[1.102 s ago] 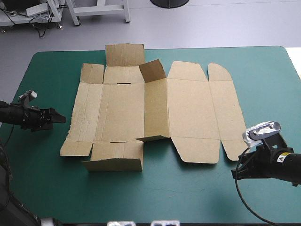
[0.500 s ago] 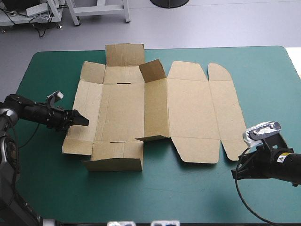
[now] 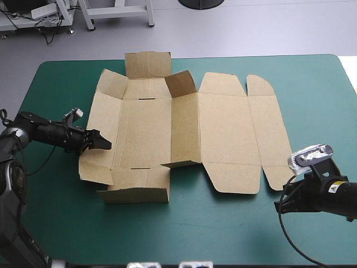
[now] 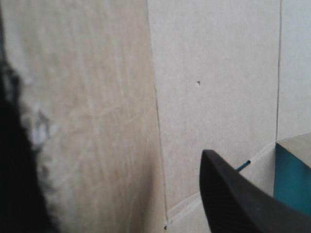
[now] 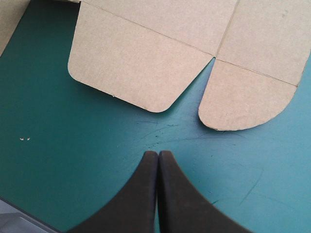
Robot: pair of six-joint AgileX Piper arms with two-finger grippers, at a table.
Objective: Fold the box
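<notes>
From my station, the teal-green table (image 3: pixel 223 234) fills most of the high view. The box (image 3: pixel 223 128) lies across its middle, mostly a flat brown sheet. Its left side panel (image 3: pixel 103 125) tilts up off the cover, a small far flap (image 3: pixel 181 84) stands upright, and the near-left flap (image 3: pixel 136 187) is raised too.

The left gripper (image 3: pixel 102 144) sits at the outer edge of that tilted panel. In its wrist view the fingers are spread wide and clamp nothing. One black finger (image 4: pixel 238 204) is over the board's inner face, and the other is only a dark blur beside the panel. I cannot tell whether either one touches the board.

The right gripper (image 5: pixel 158 155) is pressed together into one pointed arch with nothing in it. It is over bare cover, just short of the two rounded flaps (image 5: pixel 136 68) at the box's near right corner.

A small yellow label (image 3: pixel 334 188) on the right arm is too small for me to read. The cover there carries faint scuffs (image 5: pixel 165 131) and two tiny white specks (image 5: pixel 24 139).
</notes>
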